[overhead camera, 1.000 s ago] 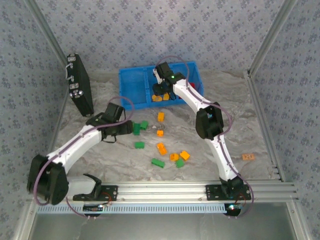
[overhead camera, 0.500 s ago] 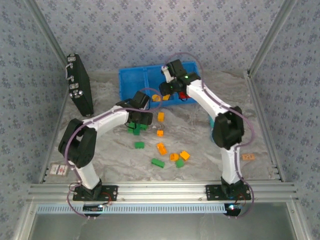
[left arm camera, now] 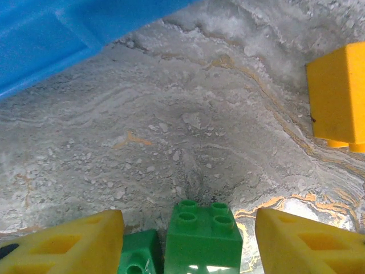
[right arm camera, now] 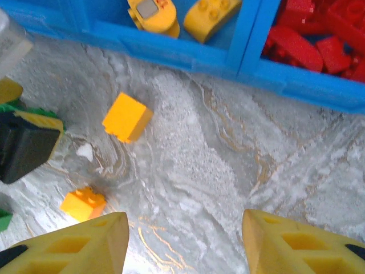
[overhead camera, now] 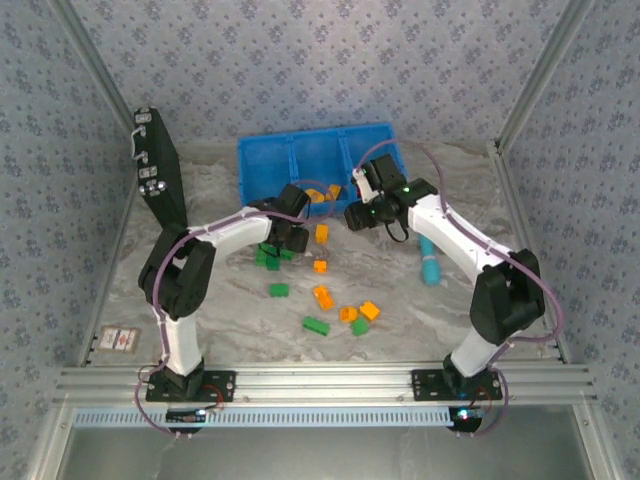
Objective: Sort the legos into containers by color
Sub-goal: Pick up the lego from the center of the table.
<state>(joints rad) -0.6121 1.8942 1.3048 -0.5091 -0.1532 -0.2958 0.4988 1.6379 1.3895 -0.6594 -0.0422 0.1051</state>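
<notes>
My left claw [left arm camera: 185, 228] stands part open astride a green brick [left arm camera: 202, 242] on the tabletop [left arm camera: 171, 125], not gripping it. My right claw [right arm camera: 185, 228] hangs open and empty just before the bin [right arm camera: 171, 54], which holds yellow bricks [right arm camera: 182, 14] and red bricks [right arm camera: 308, 40].

The grey-white marbled tabletop [overhead camera: 420, 320] carries a bright blue plastic three-compartment bin [overhead camera: 262, 170] just beyond both grippers. A green studded plastic brick [left arm camera: 203, 237] lies between the fingers of the left gripper [left arm camera: 188, 240]. A second green brick [left arm camera: 137, 256] lies just beside it on the left, and an orange-yellow brick [left arm camera: 339, 97] lies ahead to the right. Ahead and left of the right gripper [right arm camera: 185, 240] lie an orange-yellow cube [right arm camera: 127, 117] and a smaller orange brick [right arm camera: 83, 204]. A teal cylinder [overhead camera: 430, 262] lies on the tabletop to that gripper's right. A black flat case [overhead camera: 160, 180] stands on edge well left of the left gripper.
</notes>
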